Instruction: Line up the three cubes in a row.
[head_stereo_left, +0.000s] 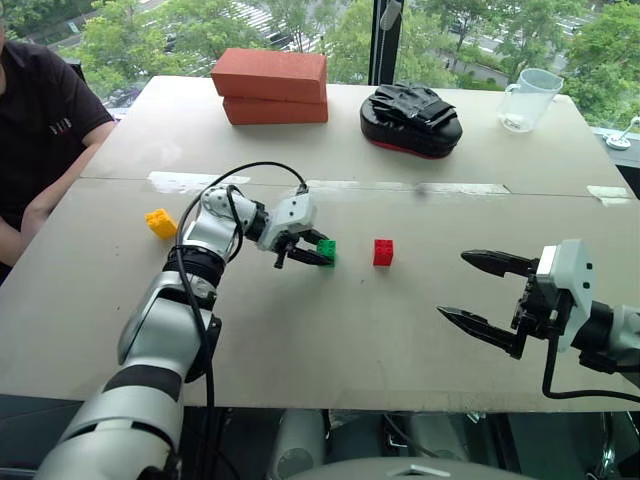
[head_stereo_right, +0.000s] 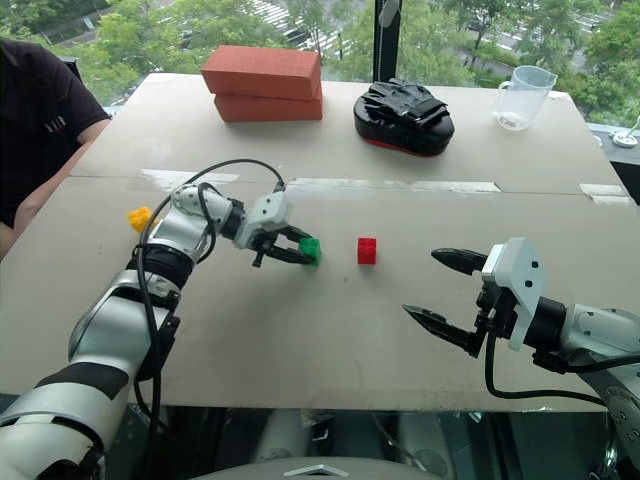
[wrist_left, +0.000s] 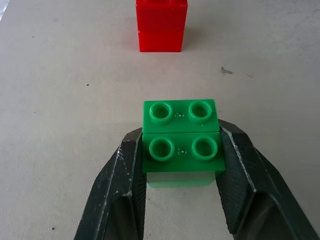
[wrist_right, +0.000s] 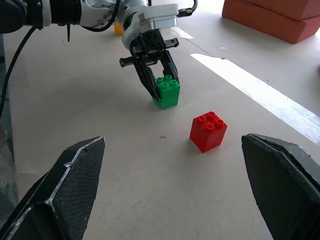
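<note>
My left gripper (head_stereo_left: 318, 252) is shut on the green cube (head_stereo_left: 326, 250), one black finger on each side of it, at table level near the middle of the table (head_stereo_left: 330, 330). The left wrist view shows the studded green cube (wrist_left: 181, 142) clamped between the fingers (wrist_left: 125, 180). The red cube (head_stereo_left: 383, 252) stands a short gap to its right, in the same line. The yellow cube (head_stereo_left: 160, 222) sits apart at the left, beyond my left forearm. My right gripper (head_stereo_left: 453, 285) hangs open and empty over the table's right front, well clear of the cubes.
Two large reddish-orange bricks (head_stereo_left: 270, 85) are stacked at the back, with a black padded mitt (head_stereo_left: 410, 118) and a clear measuring jug (head_stereo_left: 528, 98) to their right. A strip of pale tape (head_stereo_left: 400, 187) crosses the table. A person (head_stereo_left: 40, 130) sits at the left edge.
</note>
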